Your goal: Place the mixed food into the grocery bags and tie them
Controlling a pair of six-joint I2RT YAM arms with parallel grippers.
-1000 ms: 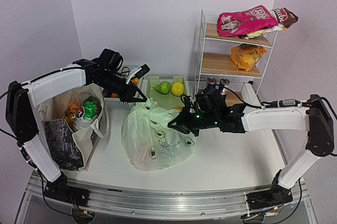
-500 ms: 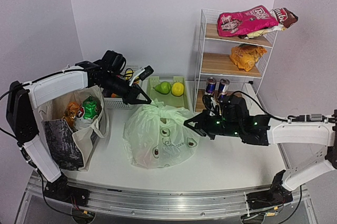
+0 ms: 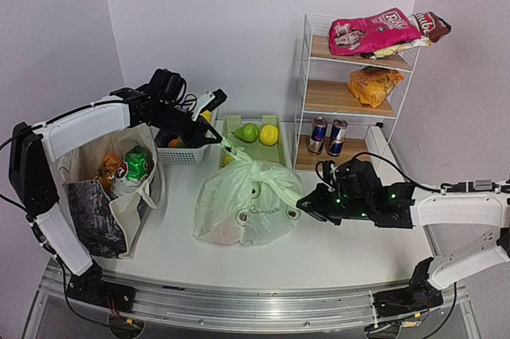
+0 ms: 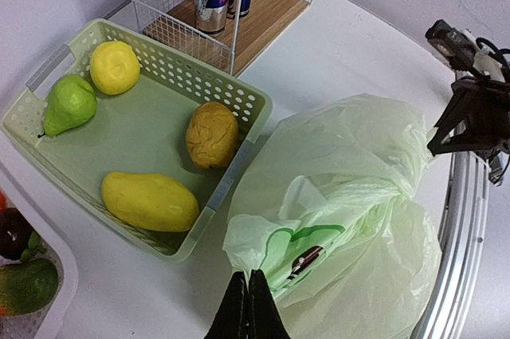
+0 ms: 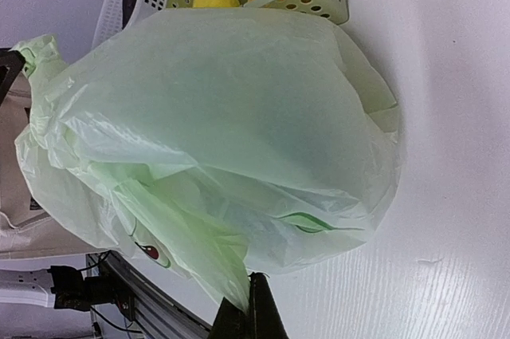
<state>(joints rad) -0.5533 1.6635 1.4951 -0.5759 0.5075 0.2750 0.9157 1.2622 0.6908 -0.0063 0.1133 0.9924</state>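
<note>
The pale-green avocado-print grocery bag [image 3: 243, 211] lies bulging at the table's middle, its two handles pulled out in opposite directions. My left gripper [image 3: 224, 144] is shut on one handle behind the bag, seen pinched in the left wrist view [image 4: 247, 275] with the bag [image 4: 358, 187] beyond. My right gripper [image 3: 302, 206] is shut on the other handle to the bag's right; in the right wrist view [image 5: 252, 277] the bag [image 5: 231, 108] fills the frame. The beige canvas tote [image 3: 96, 211] stands at the left, holding an orange packet [image 3: 107, 167] and a green-white packet [image 3: 136, 163].
A green slotted basket [image 3: 231, 125] behind the bag holds a pear [image 3: 247, 132] and lemon [image 3: 269, 134]. A white basket [image 3: 179, 153] sits beside it. The wire shelf [image 3: 351, 100] carries two cans [image 3: 327, 135], an orange packet [image 3: 373, 85] and a pink packet [image 3: 374, 32].
The right gripper drew back to the right and nearer, the left gripper moved back, stretching the handles apart. The bag slid right and tightened at its top.
</note>
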